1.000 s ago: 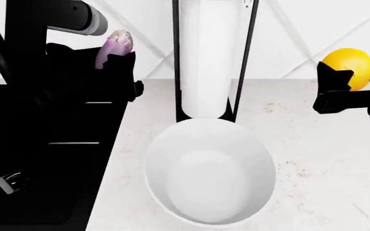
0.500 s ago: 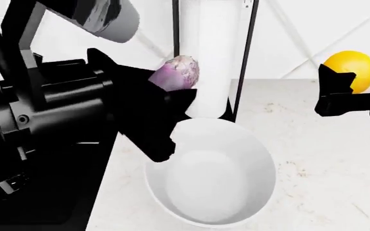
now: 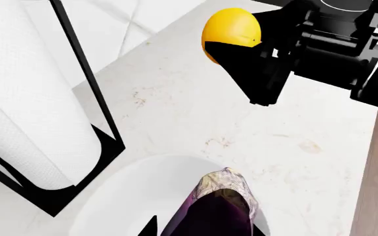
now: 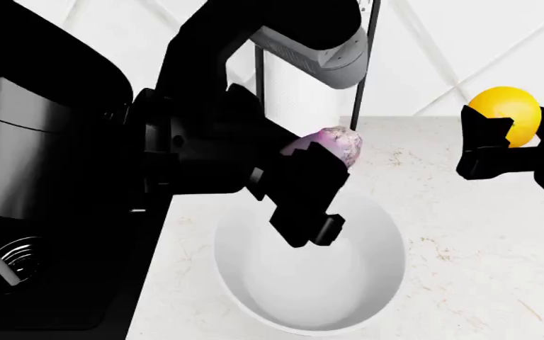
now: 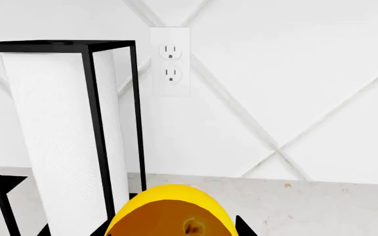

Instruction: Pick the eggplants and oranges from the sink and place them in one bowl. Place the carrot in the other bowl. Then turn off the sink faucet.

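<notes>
While clamped in left pincer [image 4: 314,173], eggplant [image 4: 327,147] above white bowl [image 4: 385,244], long axis tilted up-right.

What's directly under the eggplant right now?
The white bowl sits under the eggplant, which the left gripper holds above it. The visible inside looks empty, but the gripper hides part of the bowl.

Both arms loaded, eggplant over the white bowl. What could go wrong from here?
1. The eggplant hangs over the white bowl near its back rim, by the paper towel stand; dropped here, it might clip the rim and roll onto the counter.
2. The right tool holds the orange off to the side; bringing it in while the left tool covers the bowl risks a collision.
</notes>
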You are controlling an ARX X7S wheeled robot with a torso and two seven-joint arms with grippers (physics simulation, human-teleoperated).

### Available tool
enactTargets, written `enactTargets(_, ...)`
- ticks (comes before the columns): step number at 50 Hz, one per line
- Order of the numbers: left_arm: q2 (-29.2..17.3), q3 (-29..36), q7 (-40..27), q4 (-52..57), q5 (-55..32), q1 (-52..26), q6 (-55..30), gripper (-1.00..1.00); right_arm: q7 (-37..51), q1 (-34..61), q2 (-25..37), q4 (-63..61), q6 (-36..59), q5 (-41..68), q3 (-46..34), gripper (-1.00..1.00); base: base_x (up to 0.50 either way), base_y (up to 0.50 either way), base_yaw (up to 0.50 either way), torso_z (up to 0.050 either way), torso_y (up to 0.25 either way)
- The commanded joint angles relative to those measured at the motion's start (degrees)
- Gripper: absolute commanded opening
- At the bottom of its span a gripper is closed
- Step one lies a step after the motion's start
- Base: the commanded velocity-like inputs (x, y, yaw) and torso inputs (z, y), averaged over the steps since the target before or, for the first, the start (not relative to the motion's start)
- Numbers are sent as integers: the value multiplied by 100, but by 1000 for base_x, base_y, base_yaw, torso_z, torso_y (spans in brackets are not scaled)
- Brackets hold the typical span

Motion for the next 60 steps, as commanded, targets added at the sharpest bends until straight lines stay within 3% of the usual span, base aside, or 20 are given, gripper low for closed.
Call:
enactTargets(1, 111, 569, -131, -406, -25, 4, -147, -100, -125, -101, -21, -4, -26, -182, 27, -100, 0, 0, 0, 0, 0)
enactTargets(18, 256, 838, 129, -1016, 502, 234, -306, -100, -70, -131, 25, -36, -11, -94, 69, -100, 0, 0, 0, 0, 1)
enactTargets(27, 720, 917, 928, -1788, 1653, 399, -530, -100, -107, -83, -40, 9, 2, -153, -17, -100, 0, 0, 0, 0, 1)
enactTargets(35, 874, 1070, 1328, -1983, 2043, 658, -603, -100, -156, -168, -85, 53, -41, -220, -36, -100, 0, 0, 0, 0, 0)
enactTargets(47, 807, 1090, 1346, -1804, 1774, 644, -634, -100, -168, -320, -2, 31, -105, -196, 87, -100, 0, 0, 0, 1, 1)
enactTargets(56, 1014, 1249, 1655, -1985, 2385, 870, -534, -100, -125, -528, 94, -52, -218, -120, 322, -100, 0, 0, 0, 0, 0)
enactTargets(60, 973, 1279, 1550, -1942, 2231, 882, -534, -100, -137, -586, 118, -54, -235, -110, 365, -100, 0, 0, 0, 0, 0)
